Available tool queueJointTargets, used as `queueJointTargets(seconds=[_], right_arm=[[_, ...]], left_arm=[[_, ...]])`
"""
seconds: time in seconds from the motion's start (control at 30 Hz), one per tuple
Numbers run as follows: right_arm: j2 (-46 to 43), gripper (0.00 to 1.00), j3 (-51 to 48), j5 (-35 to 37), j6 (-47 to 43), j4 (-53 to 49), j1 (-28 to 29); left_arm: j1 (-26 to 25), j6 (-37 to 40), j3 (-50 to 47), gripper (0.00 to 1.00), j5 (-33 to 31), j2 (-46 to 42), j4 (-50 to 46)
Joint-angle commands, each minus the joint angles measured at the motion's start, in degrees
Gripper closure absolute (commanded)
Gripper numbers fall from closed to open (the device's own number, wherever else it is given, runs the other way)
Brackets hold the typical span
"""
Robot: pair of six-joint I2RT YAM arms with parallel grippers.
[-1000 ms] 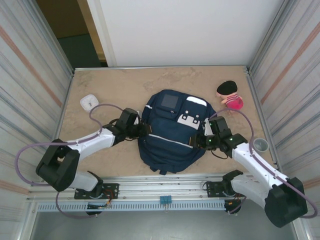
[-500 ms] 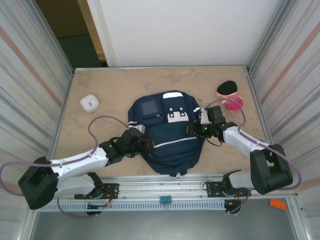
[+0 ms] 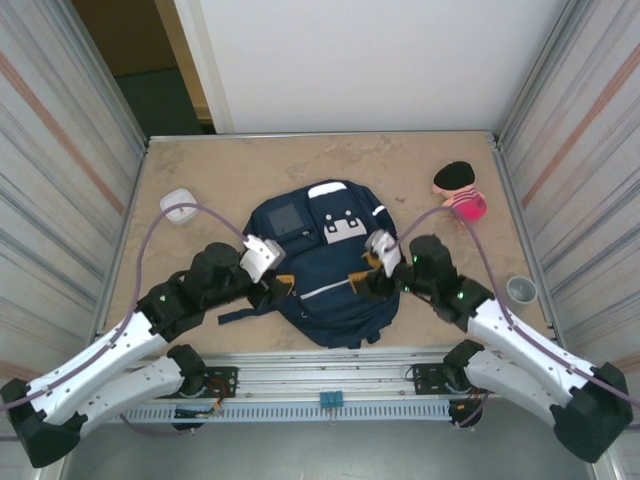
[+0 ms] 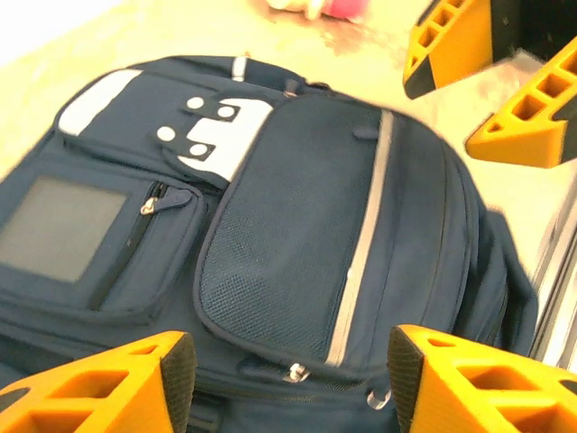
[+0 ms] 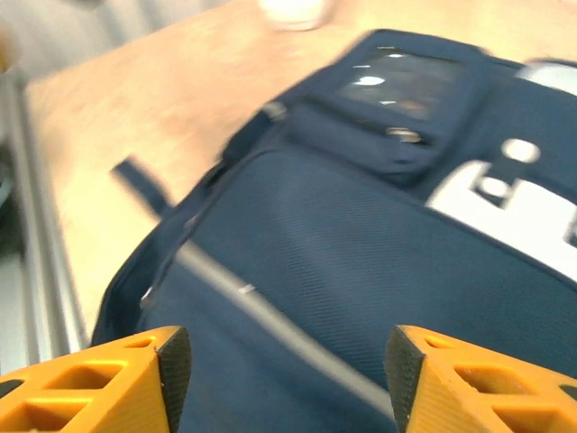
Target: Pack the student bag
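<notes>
Bag: lying flat on the surface.
Left claw: hanging open, holding nothing.
Right claw: hanging open, holding nothing.

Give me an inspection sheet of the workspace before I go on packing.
Surface: beige mottled table, no spills seen.
Job's things: student bag lying flat at centre, front up, front pockets look zipped.
Clutter: white box far left; pink plush toy far right; grey cup at the right edge.
Claws: left claw and right claw open over the bag, holding nothing.
Cables: purple cables loop from both arms; the left one arcs past the white box.
Surroundings: corrugated walls on both sides, white panel behind.
</notes>
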Motion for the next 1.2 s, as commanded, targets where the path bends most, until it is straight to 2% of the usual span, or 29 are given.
queueJointTargets(seconds=[0.0, 0.1, 0.23, 0.4, 0.67, 0.73, 0.83, 0.93, 1.07, 1.17], right_arm=[[-1.83, 0.43, -3.76, 5.74, -16.55, 1.01, 6.67], [-1.68, 0.47, -5.70, 8.04, -26.25, 0.47, 12.42], [1.23, 0.49, -7.56, 11.19, -32.08, 4.07, 16.38], [5.60, 0.49, -7.90, 15.00, -34.46, 9.26, 16.57], [9.58, 0.54, -6.89, 17.71, -37.04, 10.82, 16.53], [11.26, 0.59, -6.93, 18.44, -37.55, 11.58, 16.27], [11.52, 0.79, -6.82, 18.93, -37.79, 12.92, 16.05], [10.28, 0.93, -6.44, 17.32, -37.22, 13.37, 15.46], [5.23, 1.00, -6.35, 14.48, -36.02, 13.39, 13.54], [3.13, 1.00, -6.62, 12.07, -35.22, 13.28, 11.20]], left_arm=[[0.87, 27.85, 0.65, 0.41, 6.27, 0.89, -10.83], [1.32, 35.30, -0.85, 0.42, 6.60, 3.21, -13.20], [4.75, 38.76, -6.68, 0.41, 8.18, 5.36, -5.05], [5.67, 39.01, -10.67, 0.37, 8.92, 7.78, 6.45], [5.63, 40.75, -9.28, 0.32, 8.22, 17.05, 11.23], [5.54, 40.88, -9.32, 0.33, 8.56, 18.62, 12.76], [5.45, 40.80, -9.34, 0.35, 6.91, 20.40, 13.70], [5.50, 40.15, -10.42, 0.38, 5.45, 20.11, 16.74], [6.18, 39.61, -11.41, 0.37, 4.52, 21.12, 19.78], [6.31, 39.86, -10.05, 0.44, 4.98, 23.60, 17.94]])
